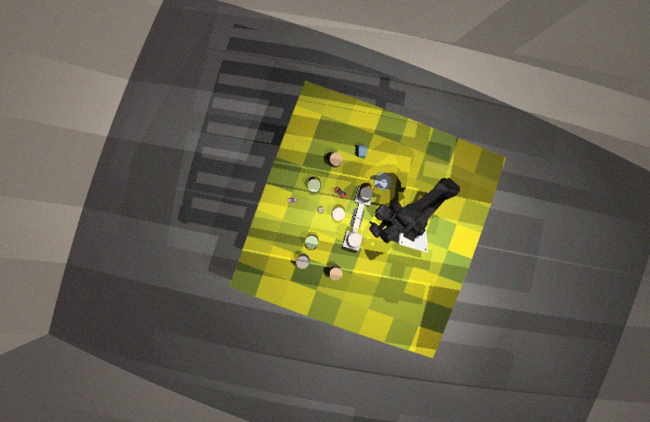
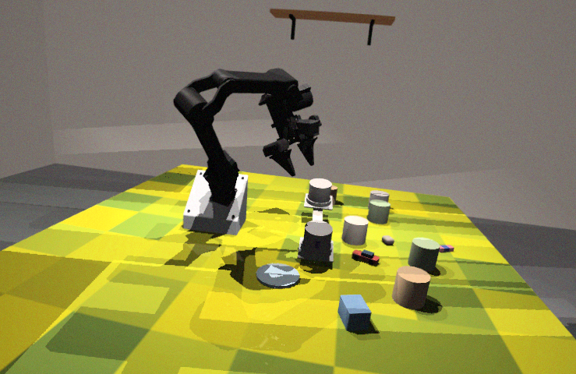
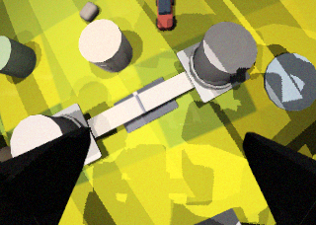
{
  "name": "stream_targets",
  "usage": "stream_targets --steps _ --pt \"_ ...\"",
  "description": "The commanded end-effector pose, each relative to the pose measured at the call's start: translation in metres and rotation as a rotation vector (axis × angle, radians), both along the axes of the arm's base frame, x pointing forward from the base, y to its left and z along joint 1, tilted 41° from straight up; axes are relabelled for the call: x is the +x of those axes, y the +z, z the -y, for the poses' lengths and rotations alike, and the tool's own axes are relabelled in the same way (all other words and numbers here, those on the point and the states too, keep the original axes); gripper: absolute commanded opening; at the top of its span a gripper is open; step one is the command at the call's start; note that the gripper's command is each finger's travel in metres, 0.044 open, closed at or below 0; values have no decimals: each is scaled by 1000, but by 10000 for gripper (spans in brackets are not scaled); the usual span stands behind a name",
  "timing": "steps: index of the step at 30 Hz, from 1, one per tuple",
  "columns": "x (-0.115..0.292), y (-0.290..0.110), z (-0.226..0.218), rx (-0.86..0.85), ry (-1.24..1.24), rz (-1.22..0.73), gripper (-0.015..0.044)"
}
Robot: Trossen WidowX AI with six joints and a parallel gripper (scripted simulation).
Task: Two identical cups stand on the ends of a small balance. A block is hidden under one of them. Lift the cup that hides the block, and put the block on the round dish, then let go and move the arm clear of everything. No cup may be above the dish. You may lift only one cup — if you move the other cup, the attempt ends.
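Observation:
A small white balance (image 1: 357, 216) (image 2: 316, 215) (image 3: 141, 106) carries two identical grey cups. One cup (image 1: 366, 192) (image 2: 318, 240) (image 3: 224, 53) stands on the end nearest the round blue-grey dish (image 1: 383, 181) (image 2: 277, 275) (image 3: 291, 82). The other cup (image 1: 354, 239) (image 2: 319, 189) (image 3: 36, 136) stands on the far end, partly hidden by a finger in the wrist view. No block shows. My gripper (image 1: 374, 222) (image 2: 300, 164) (image 3: 169, 137) is open and empty. It hangs high above the table beside the balance, fingers pointing down.
Several loose cylinders stand beyond the balance, among them a white one (image 2: 355, 229) (image 3: 103, 43) and a tan one (image 2: 411, 286). A red toy car (image 2: 365, 255) (image 3: 165, 10), a pebble (image 2: 387, 239) and a blue cube (image 2: 354, 312) lie nearby. The arm's base (image 2: 215, 211) stands behind.

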State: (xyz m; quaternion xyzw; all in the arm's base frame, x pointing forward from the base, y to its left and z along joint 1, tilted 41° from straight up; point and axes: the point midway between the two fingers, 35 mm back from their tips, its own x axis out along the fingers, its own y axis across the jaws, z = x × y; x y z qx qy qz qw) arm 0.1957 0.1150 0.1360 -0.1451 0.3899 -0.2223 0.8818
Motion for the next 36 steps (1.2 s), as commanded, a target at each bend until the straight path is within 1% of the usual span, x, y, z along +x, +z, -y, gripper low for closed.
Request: stream_targets --steps 1,13,28,30,36 --pt "15 1 7 67 -134 22 440" --pt "57 4 42 222 -511 109 440" --pt "99 8 104 381 -953 258 440" --pt "102 8 110 394 -990 273 440" --pt "102 8 111 395 -995 275 440"
